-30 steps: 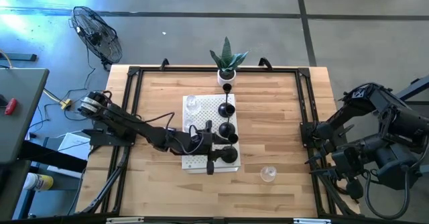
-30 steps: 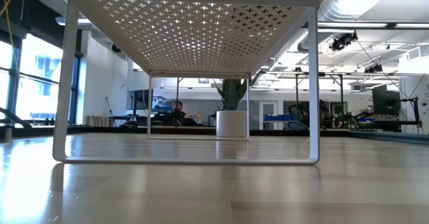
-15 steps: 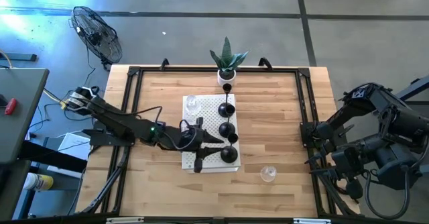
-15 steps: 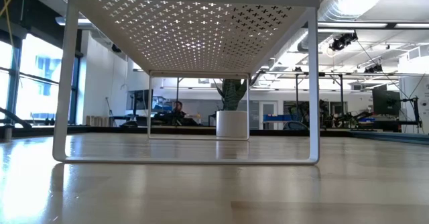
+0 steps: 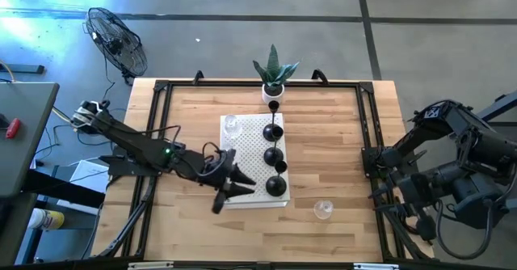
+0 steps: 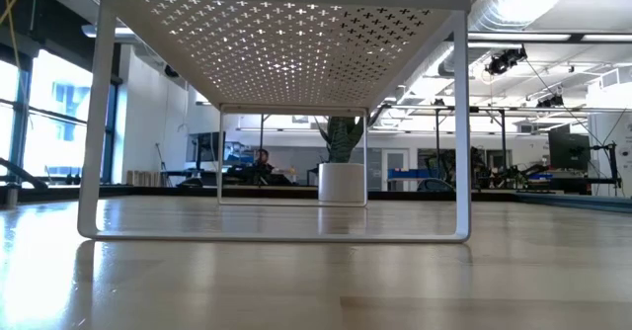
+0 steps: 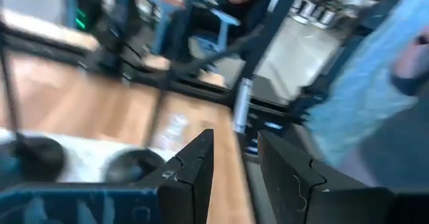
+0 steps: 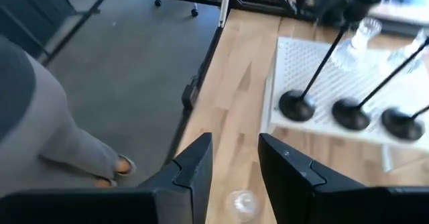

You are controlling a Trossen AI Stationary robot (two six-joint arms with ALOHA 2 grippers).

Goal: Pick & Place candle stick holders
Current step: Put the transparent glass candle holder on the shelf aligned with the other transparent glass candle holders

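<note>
High view: three black candle stick holders (image 5: 275, 170) lined up on white perforated stand (image 5: 238, 128) mid-bench, clear glass holder (image 5: 232, 124) beside them, another (image 5: 323, 210) on bench (image 5: 331, 141) alone.

Left wrist view: left end effector (image 7: 233, 158) fingers apart, empty.

Right wrist view: right end effector (image 8: 234, 162) apart, empty, off bench edge.
</note>
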